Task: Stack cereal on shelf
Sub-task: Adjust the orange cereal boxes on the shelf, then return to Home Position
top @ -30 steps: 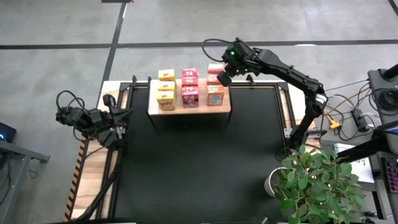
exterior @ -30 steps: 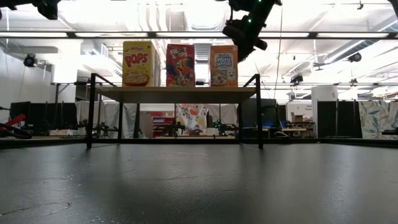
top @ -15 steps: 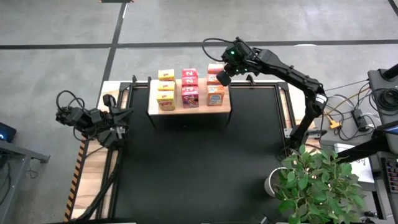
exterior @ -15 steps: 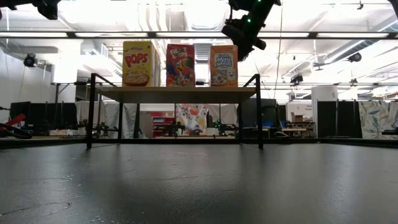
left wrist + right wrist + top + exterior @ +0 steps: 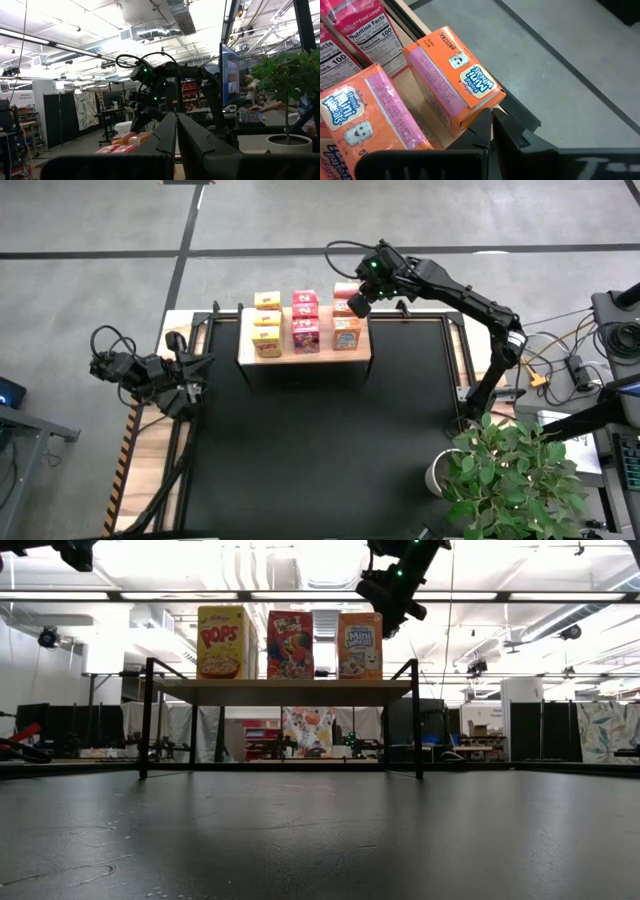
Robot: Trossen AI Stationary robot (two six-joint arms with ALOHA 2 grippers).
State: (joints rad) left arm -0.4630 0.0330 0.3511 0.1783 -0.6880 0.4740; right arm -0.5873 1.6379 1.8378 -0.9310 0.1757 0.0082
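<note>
The wooden shelf (image 5: 304,352) stands at the mat's far edge. On it stand three rows of small cereal boxes: yellow (image 5: 266,326), pink-red (image 5: 305,320) and orange (image 5: 346,332). In the low view the front boxes stand upright on the shelf top (image 5: 280,690). My right gripper (image 5: 491,126) is shut above the shelf's far right corner, its tips beside the far orange box (image 5: 451,85), which sits skewed to the orange box next to it (image 5: 355,117). My left gripper (image 5: 176,137) is shut and rests off the mat's left side (image 5: 185,375). My right gripper has its shut fingertips (image 5: 485,120) right at the far orange box's outer upper corner (image 5: 487,102), coming from above and slanting down. I cannot tell whether they touch the box. The box rests on the shelf.
The black mat (image 5: 320,450) lies bare in front of the shelf. A potted plant (image 5: 510,475) stands at the near right corner. Cables and black frame rails (image 5: 455,350) run along the table's sides.
</note>
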